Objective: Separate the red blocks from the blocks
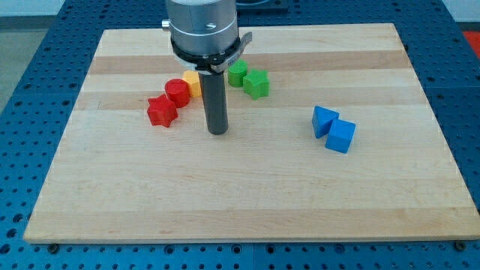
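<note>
A red star-shaped block lies at the board's left middle, touching a red cylinder just up and right of it. A yellow block sits against the cylinder's right, partly hidden by the rod. A green cylinder and a green star-shaped block lie right of the rod. Two blue blocks touch each other at the right. My tip stands on the board below the yellow block, right of the red star, touching no block.
The wooden board lies on a blue perforated table. The arm's grey housing hangs over the board's top middle and hides part of it.
</note>
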